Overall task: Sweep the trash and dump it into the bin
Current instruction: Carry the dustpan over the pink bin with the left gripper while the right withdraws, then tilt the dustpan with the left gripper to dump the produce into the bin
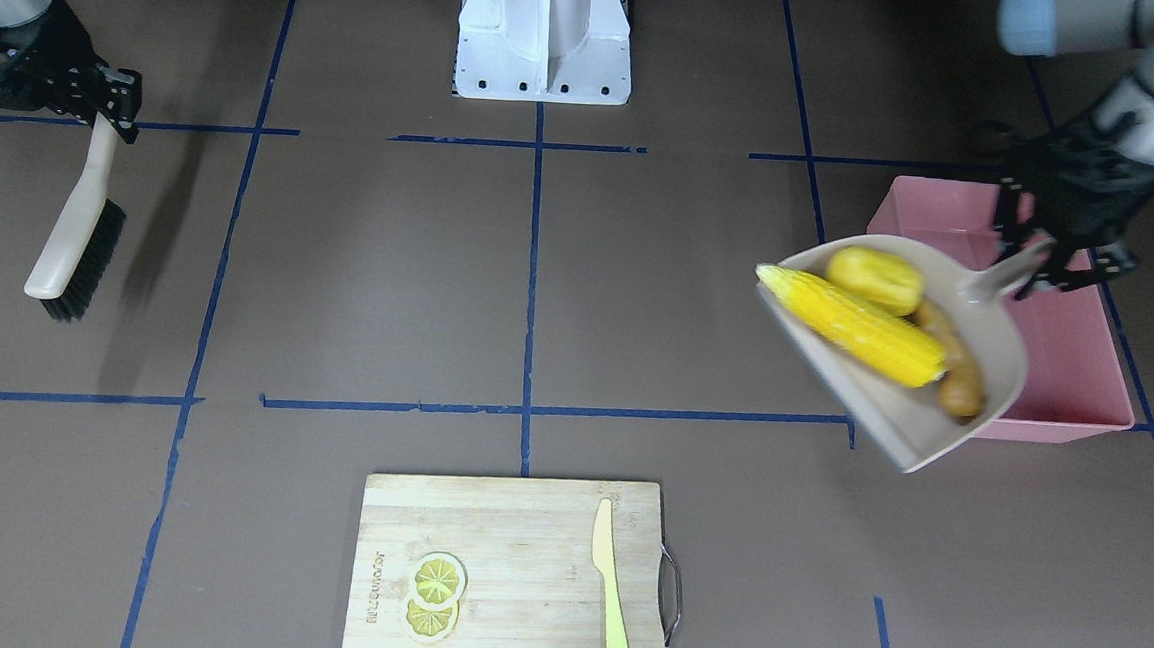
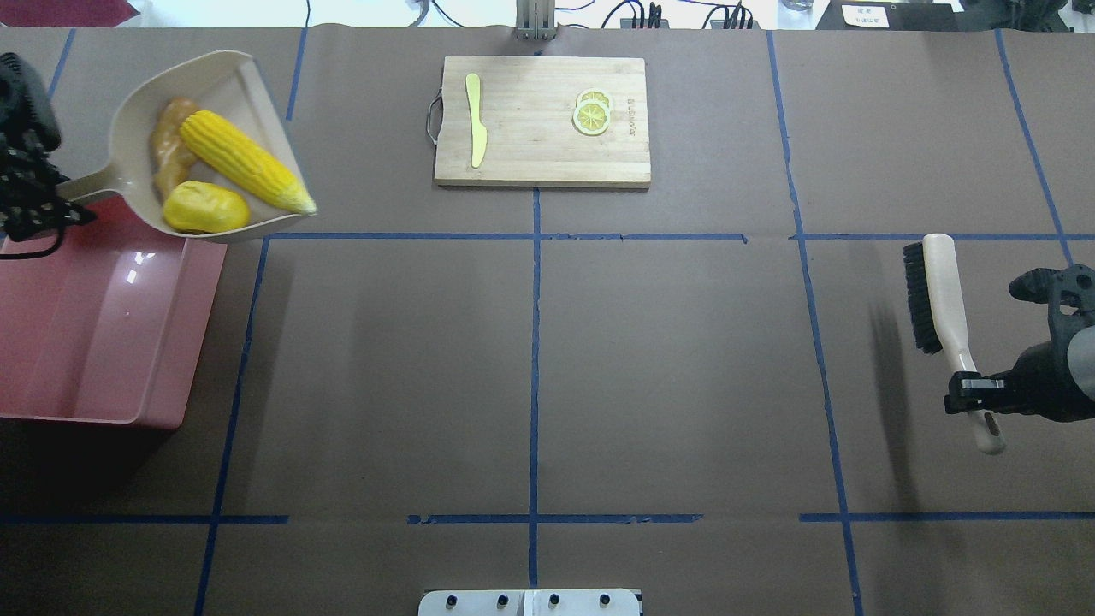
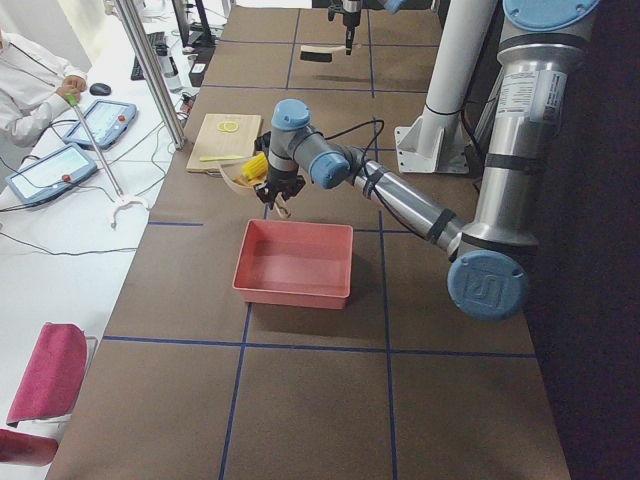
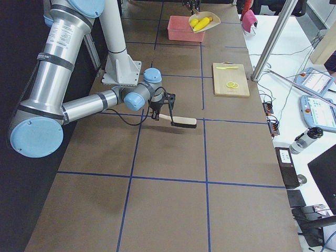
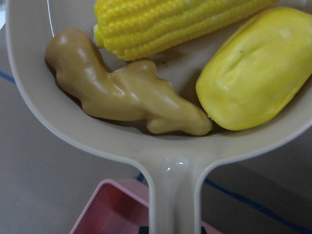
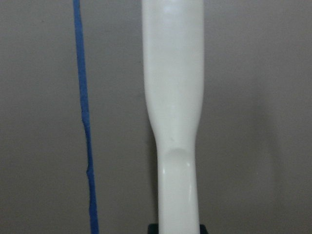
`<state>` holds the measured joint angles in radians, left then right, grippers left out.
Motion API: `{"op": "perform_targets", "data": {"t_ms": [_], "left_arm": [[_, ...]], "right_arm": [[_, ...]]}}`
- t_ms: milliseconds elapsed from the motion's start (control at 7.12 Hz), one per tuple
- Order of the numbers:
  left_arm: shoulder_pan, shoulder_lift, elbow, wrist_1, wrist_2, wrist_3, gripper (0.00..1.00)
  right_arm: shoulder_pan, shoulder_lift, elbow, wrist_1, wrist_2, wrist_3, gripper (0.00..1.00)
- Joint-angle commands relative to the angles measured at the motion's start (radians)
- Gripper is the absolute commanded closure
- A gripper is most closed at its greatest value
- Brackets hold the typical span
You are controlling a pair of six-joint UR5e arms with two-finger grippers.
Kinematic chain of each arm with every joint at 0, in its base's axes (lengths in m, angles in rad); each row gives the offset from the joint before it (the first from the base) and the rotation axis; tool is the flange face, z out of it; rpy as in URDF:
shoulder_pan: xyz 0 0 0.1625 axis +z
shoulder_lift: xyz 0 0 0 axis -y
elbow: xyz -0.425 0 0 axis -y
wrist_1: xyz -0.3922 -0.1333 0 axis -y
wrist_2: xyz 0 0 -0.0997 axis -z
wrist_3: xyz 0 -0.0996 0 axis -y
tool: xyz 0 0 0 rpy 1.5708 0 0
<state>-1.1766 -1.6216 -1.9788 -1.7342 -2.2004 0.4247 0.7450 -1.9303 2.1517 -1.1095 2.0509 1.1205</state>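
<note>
My left gripper is shut on the handle of the beige dustpan, held in the air at the pink bin's edge. In the pan lie the yellow corn cob, the yellow potato-like lump and the tan ginger root. From overhead, the pan hangs past the bin's far corner. The left wrist view shows the corn, lump and ginger close up. My right gripper is shut on the brush handle, far from the bin.
A wooden cutting board at the table's far middle carries two lemon slices and a pale plastic knife. The robot's white base stands at the table's near edge. Blue tape lines grid the brown table.
</note>
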Motion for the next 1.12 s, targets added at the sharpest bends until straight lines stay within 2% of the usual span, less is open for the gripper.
{"op": "perform_targets", "data": {"t_ms": [0, 140, 421, 842, 982], "left_arm": [[-0.179, 0.087, 0.093, -0.002, -0.127, 0.172, 1.00], [-0.219, 0.094, 0.142, -0.002, -0.157, 0.269, 1.00], [-0.319, 0.126, 0.182, 0.002, -0.112, 0.483, 1.00], [-0.311, 0.117, 0.152, 0.021, 0.269, 0.864, 1.00], [-0.287, 0.120, 0.117, 0.037, 0.334, 0.903, 1.00]], "right_arm": [[0.013, -0.042, -0.041, 0.077, 0.009, -0.004, 1.00], [0.013, -0.064, -0.047, 0.109, 0.008, -0.002, 1.00], [0.011, -0.069, -0.067, 0.129, 0.005, -0.002, 1.00], [0.010, -0.059, -0.072, 0.131, 0.000, -0.001, 1.00], [0.010, -0.058, -0.070, 0.131, -0.002, 0.001, 1.00]]}}
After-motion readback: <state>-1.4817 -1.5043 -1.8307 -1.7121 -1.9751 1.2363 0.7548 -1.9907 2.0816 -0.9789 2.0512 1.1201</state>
